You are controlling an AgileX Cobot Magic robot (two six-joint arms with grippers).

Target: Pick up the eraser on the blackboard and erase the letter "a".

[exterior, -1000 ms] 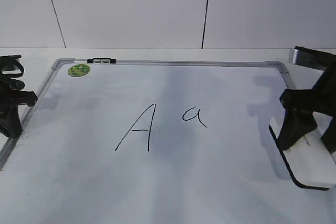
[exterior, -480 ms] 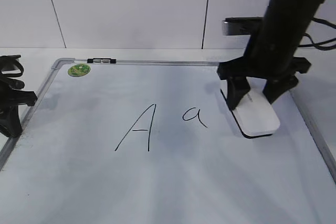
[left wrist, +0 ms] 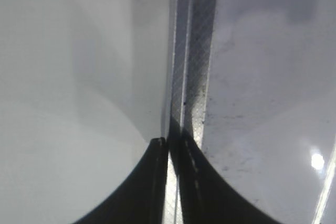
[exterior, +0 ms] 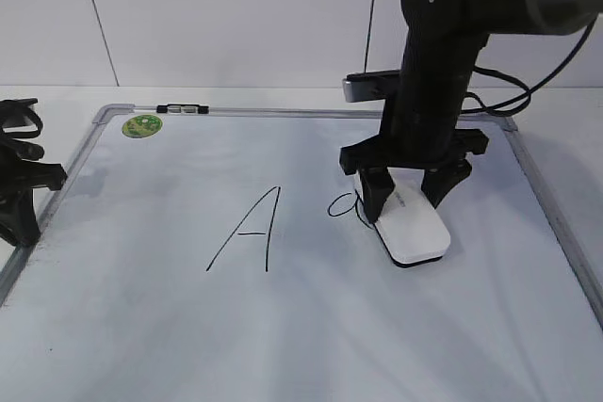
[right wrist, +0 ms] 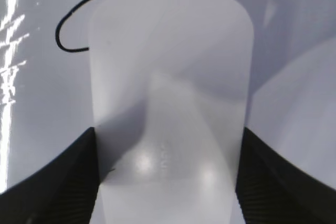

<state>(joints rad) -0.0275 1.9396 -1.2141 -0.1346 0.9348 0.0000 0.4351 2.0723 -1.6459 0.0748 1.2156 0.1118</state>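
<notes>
Right gripper (exterior: 413, 197), jaws clamped on the eraser (exterior: 413, 228), has carried it left across the blackboard (exterior: 311, 327) onto the letter "a" (exterior: 339, 205), now half covered: erasing has begun; left gripper (left wrist: 169, 145) idle, nearly closed.

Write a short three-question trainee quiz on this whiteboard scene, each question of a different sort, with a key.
1. True or false: the right gripper holds the eraser.
2. Which letter does the eraser partly cover? A) the capital "A" B) the letter "a" C) neither
3. Fill in: the green sticker sits near the blackboard's far ____ corner in the exterior view.

Key: 1 true; 2 B; 3 left.
</notes>
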